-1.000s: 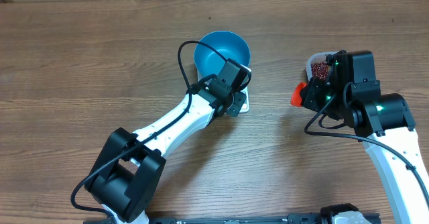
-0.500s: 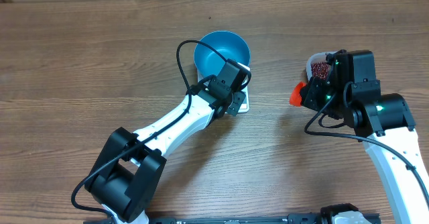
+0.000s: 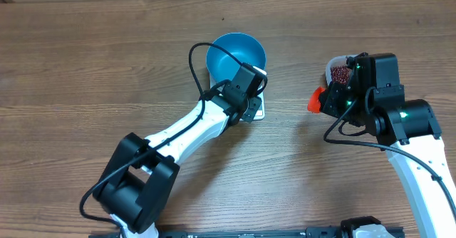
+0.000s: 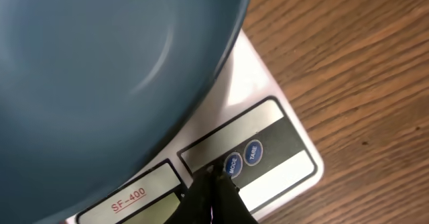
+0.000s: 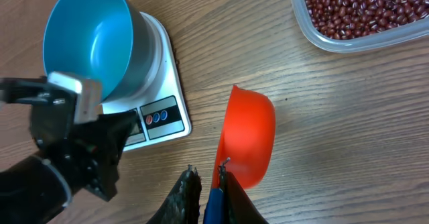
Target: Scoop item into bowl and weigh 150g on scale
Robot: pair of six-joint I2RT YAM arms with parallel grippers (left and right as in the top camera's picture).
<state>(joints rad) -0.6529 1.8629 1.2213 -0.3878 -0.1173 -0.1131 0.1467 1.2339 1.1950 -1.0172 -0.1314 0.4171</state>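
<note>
Around: one tub (image 5: 348,46) of beans (image 5: 362,6), right.
Blocked: one scale (image 5: 164,56) under one bowl (image 3: 236,55); left arm (image 3: 192,127) overhangs.
Left jaws: pressed together.
Right jaws: pinching one scoop (image 5: 248,137).

Both my arms have white link shells and black joint housings. My left arm (image 3: 187,135) has a black cable loop (image 3: 194,60) arcing off the wrist. My right arm (image 3: 420,174) has a thin black lead (image 3: 353,142) underneath and green LEDs (image 3: 404,114) lit on the housing.
</note>
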